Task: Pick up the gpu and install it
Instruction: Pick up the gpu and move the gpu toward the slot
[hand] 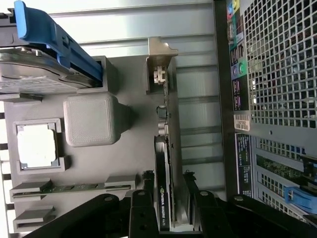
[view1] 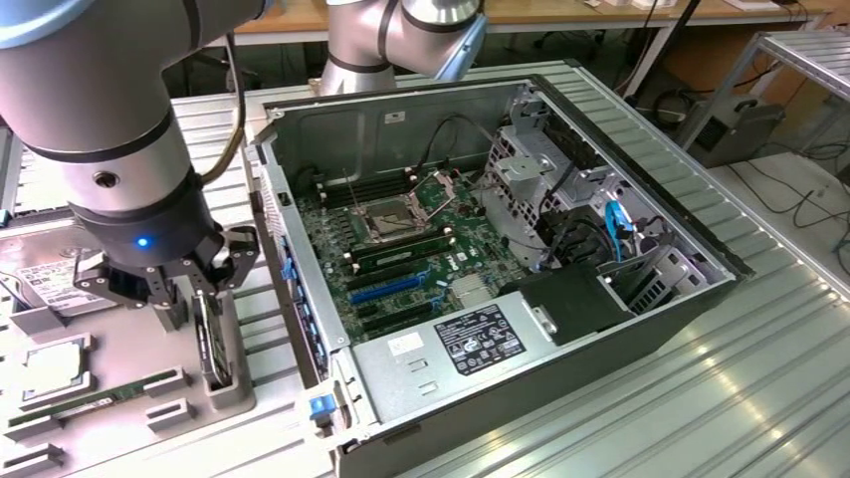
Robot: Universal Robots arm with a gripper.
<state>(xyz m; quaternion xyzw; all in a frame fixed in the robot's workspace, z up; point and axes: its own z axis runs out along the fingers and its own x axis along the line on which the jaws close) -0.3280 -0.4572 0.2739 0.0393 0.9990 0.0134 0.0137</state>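
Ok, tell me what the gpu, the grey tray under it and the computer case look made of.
The gpu: dark circuit board, matte, with a bare silvery metal end bracket. The grey tray: probably moulded or printed plastic, uniform matte grey with rounded edges. The computer case: sheet metal, dull grey inside, with folded edges and punched holes.

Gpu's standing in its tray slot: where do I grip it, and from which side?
Grip the gpu by its free upper edge, coming straight down, one finger on each flat face. It stands on edge in the tray, thin and upright. The open gripper straddles it.
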